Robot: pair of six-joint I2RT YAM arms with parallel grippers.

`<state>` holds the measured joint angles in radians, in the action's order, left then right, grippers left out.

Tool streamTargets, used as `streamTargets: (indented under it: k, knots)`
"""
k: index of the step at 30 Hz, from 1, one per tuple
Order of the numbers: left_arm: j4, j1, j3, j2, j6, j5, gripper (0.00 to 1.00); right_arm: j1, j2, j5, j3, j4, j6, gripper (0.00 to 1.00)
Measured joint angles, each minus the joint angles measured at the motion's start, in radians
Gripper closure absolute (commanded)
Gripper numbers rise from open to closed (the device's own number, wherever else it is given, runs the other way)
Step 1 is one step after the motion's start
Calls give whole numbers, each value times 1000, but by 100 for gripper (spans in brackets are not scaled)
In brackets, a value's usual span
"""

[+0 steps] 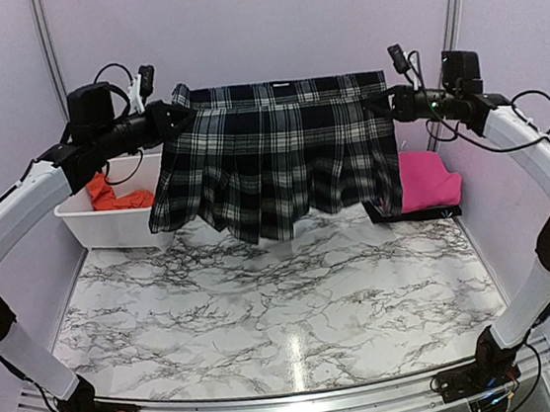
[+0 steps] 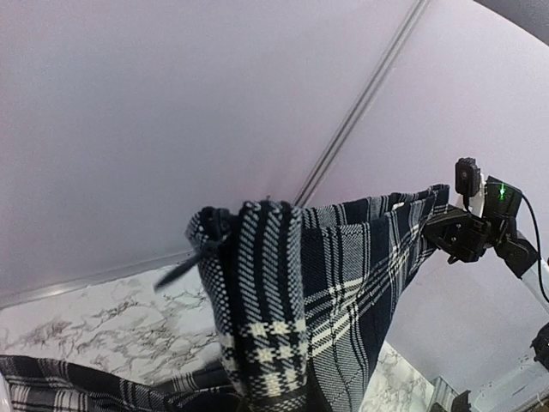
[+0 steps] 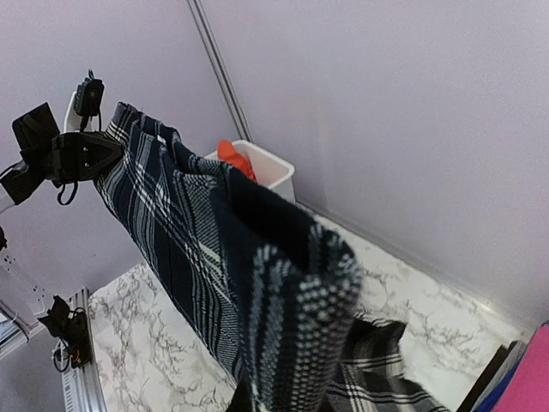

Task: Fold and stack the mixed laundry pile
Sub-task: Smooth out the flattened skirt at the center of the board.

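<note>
The black-and-white plaid garment hangs spread out in the air over the back of the table, stretched by its top edge between both arms. My left gripper is shut on its upper left corner, and my right gripper is shut on its upper right corner. The lower hem hangs just above the marble tabletop. In the left wrist view the plaid cloth covers my own fingers. The plaid cloth hides the fingers in the right wrist view too. The orange t-shirt lies crumpled in the white bin.
The white bin stands at the back left, partly behind the hanging cloth. A folded pink garment lies on a dark item at the back right. Purple walls close in the back and sides.
</note>
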<state>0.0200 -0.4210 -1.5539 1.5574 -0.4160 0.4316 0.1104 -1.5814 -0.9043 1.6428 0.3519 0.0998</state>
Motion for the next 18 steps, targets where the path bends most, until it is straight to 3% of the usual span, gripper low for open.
streamTargets:
  k: [4, 10, 12, 16, 18]
  knots:
    - [55, -60, -129, 5, 81, 2, 100, 55, 70, 72, 68, 11, -21, 100]
    - [112, -271, -179, 20, 168, 3, 100, 248, 52, 156, 154, 78, -58, 100]
    - [122, -259, -151, 7, 172, -31, 100, 251, 39, 182, 185, 125, -81, 100]
    - [140, -140, -63, -53, 161, -125, 100, 90, 46, 231, 184, 184, -92, 100]
    - [138, -132, -87, -37, 163, -148, 100, 77, 43, 230, 178, 174, -75, 100]
